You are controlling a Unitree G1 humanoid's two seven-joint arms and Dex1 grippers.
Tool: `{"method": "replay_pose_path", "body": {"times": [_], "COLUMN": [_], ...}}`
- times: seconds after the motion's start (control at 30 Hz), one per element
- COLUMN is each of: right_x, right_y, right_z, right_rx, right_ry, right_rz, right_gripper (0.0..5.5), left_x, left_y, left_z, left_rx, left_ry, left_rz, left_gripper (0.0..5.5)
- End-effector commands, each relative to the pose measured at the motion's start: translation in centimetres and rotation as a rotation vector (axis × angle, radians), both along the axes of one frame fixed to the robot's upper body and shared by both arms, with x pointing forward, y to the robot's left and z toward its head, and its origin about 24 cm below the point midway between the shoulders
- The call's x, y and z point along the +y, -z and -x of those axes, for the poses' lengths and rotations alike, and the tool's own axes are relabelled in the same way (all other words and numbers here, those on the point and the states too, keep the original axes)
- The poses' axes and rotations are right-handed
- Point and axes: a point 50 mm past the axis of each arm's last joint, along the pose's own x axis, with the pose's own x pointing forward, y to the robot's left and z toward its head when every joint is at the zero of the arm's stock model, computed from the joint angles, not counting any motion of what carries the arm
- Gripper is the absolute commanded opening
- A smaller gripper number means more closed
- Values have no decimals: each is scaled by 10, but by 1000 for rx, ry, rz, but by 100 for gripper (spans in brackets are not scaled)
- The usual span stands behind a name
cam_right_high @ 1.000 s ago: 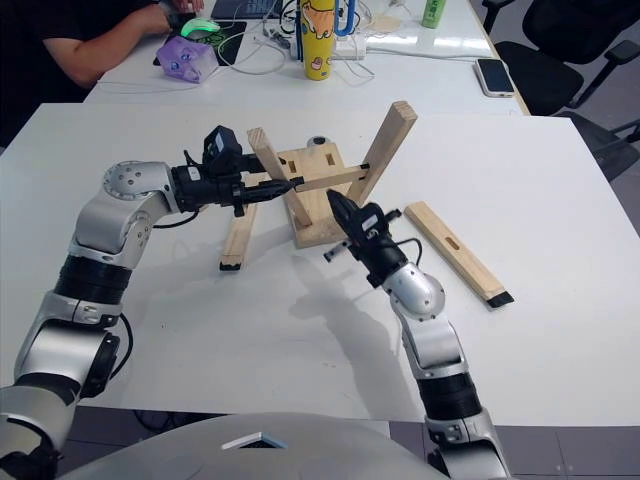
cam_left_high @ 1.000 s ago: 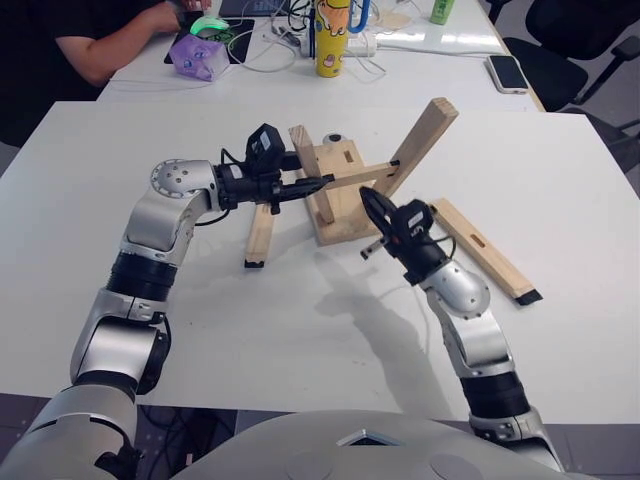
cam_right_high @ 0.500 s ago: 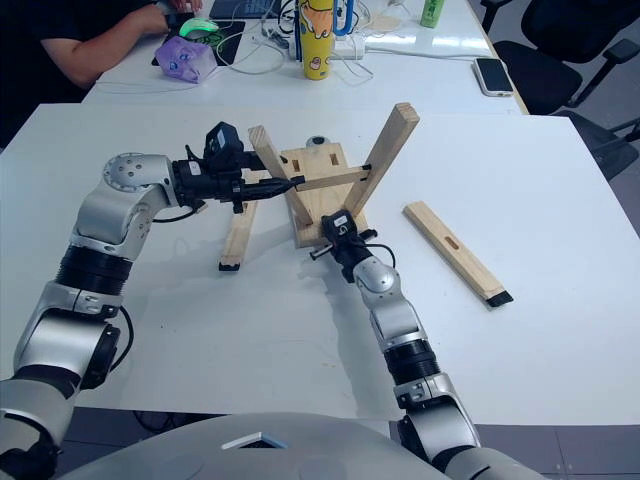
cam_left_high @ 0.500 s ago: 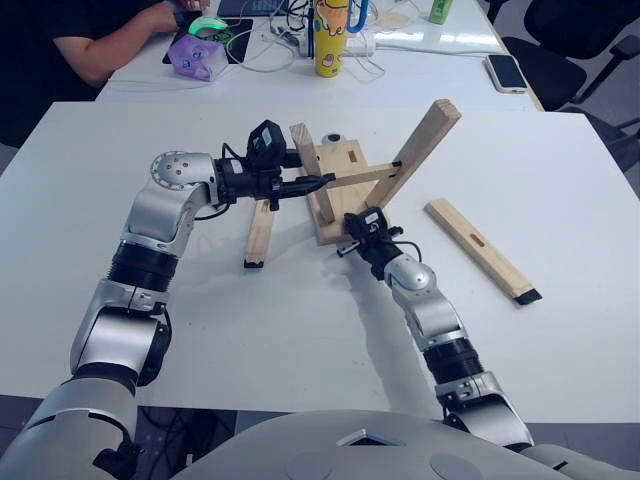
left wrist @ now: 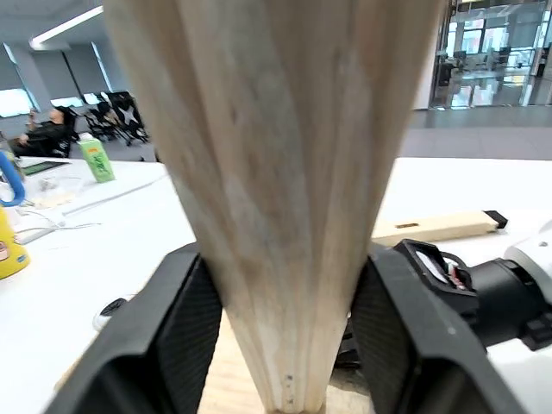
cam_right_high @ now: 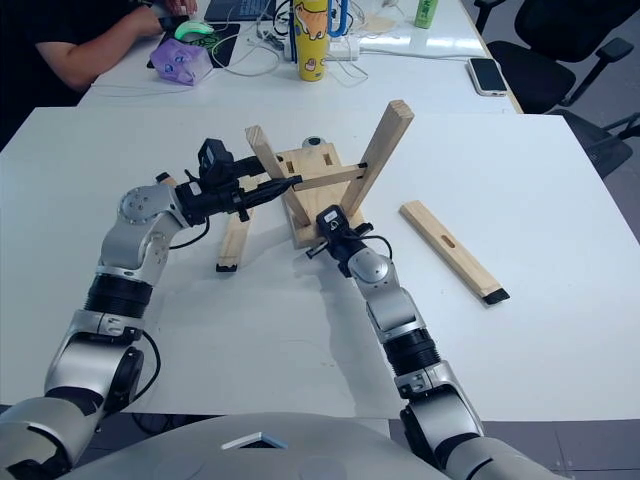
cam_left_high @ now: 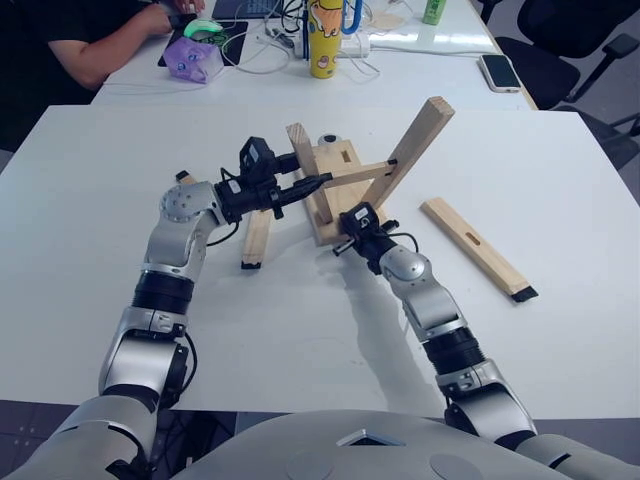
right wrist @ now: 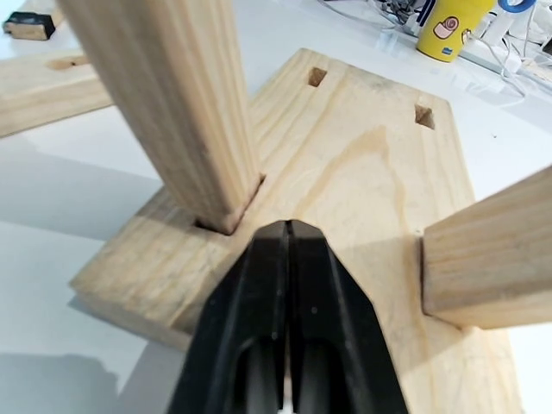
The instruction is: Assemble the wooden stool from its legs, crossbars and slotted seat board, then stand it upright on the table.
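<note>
Stool seat board (cam_left_high: 338, 160), from the head views: lying flat, underside up, toward the far middle of the table (cam_left_high: 540, 180), and carrying two legs. Tall leg (cam_left_high: 415, 150) leaning up and to the right out of the board; short leg (cam_left_high: 303, 150) rising at the board's left edge. Crossbar (cam_left_high: 360, 174) spanning between them, its right end meeting the tall leg. Left hand (cam_left_high: 312, 184) gripping the short leg, beside the crossbar's left end. Right hand (cam_left_high: 350, 228) down at the board's near edge, close to the tall leg's foot. Right loose leg (cam_left_high: 478, 248) lying flat well apart from the board; left loose leg (cam_left_high: 258, 230) lying just beside it, under the left arm.

From the left wrist: clamping a pale wooden leg between two black fingers (left wrist: 185, 336), so closed on wood, with the right hand and the right loose leg showing beyond.

From the right wrist: holding both fingers (right wrist: 259, 345) pressed together with nothing between them, pointing at the board between the two seated legs. Cannot tell whether touching the wood. Two empty slots (right wrist: 316, 78) gaping at the board's far end.

Judging from all this, sitting at roughly the halfway mark. Done: two legs slotted in and one crossbar placed, though impossible to say whether fully seated. Remaining: fitting both loose legs into the empty slots, bracing them, and turning the stool upright.
</note>
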Motion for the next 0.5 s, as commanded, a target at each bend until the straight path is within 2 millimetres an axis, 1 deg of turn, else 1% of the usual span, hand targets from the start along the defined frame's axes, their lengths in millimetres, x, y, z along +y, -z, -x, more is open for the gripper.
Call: {"method": "replay_pose_path", "body": {"times": [0.03, 0.13, 0.2, 0.23, 0.33, 0.37, 0.4, 0.47, 0.5], "right_x": [-15, -17, -16, -14, -4, -1, 2, 8, 12], "right_y": [59, 60, 60, 60, 52, 49, 47, 42, 40], "right_z": [33, 34, 34, 34, 31, 31, 30, 29, 28], "right_rx": [328, 339, 353, 365, 357, 349, 344, 333, 325], "right_ry": [45, 66, 76, 83, 79, 73, 68, 48, 29], "right_rz": [72, 64, 42, 24, -69, -85, -97, -111, -113], "right_gripper": [0, 0, 0, 0, 0, 0, 0, 0, 0], "left_x": [14, 19, 25, 29, 34, 33, 32, 28, 26], "left_y": [33, 25, 19, 20, 34, 41, 46, 54, 55], "left_z": [11, 14, 21, 28, 49, 56, 61, 68, 70], "left_rx": [56, -37, -86, -93, -45, -19, -1, 38, 51], "left_ry": [-152, -228, -267, -282, -301, -299, -302, -346, -376], "left_rz": [-66, -68, -58, -64, -120, -145, -162, -162, -150], "left_gripper": [295, 337, 361, 372, 413, 434, 444, 473, 473]}}
